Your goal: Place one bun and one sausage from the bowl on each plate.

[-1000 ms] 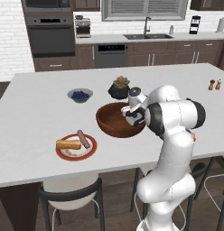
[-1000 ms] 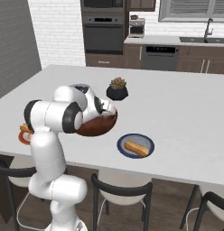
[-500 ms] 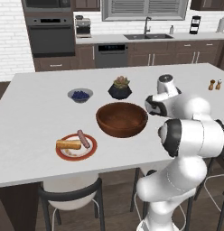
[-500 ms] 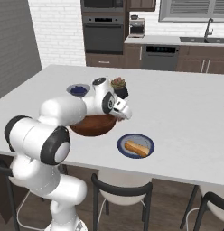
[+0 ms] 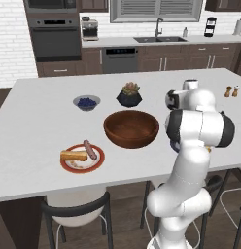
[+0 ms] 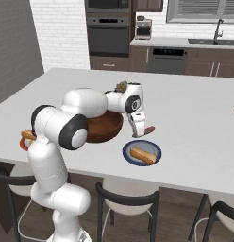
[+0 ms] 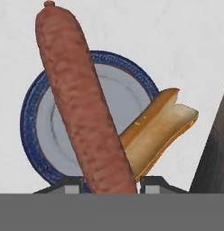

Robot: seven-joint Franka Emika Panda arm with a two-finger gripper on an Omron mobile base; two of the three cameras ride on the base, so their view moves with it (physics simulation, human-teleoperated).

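My gripper (image 6: 139, 128) is shut on a reddish-brown sausage (image 7: 82, 103) and hangs just above and behind the dark blue plate (image 6: 155, 148). In the hand view the sausage rises from between the fingertips, across the blue plate (image 7: 39, 135), where a golden bun (image 7: 156, 131) lies. The sausage's end (image 6: 148, 128) sticks out beside the fingers. The wooden bowl (image 5: 131, 129) sits mid-counter and looks empty. At the front left, the red-rimmed white plate (image 5: 69, 168) holds a bun (image 5: 74, 155) and a sausage (image 5: 90, 150).
Behind the wooden bowl stand a small grey bowl of blueberries (image 5: 86, 102) and a black pot with a succulent (image 5: 129, 96). Two small shakers (image 5: 231, 91) are at the far right. Stools stand along the counter's near edge.
The arm has lifted out of the wooden bowl and swung right to the blue plate, carrying the sausage. The jaws have closed a little tighter.
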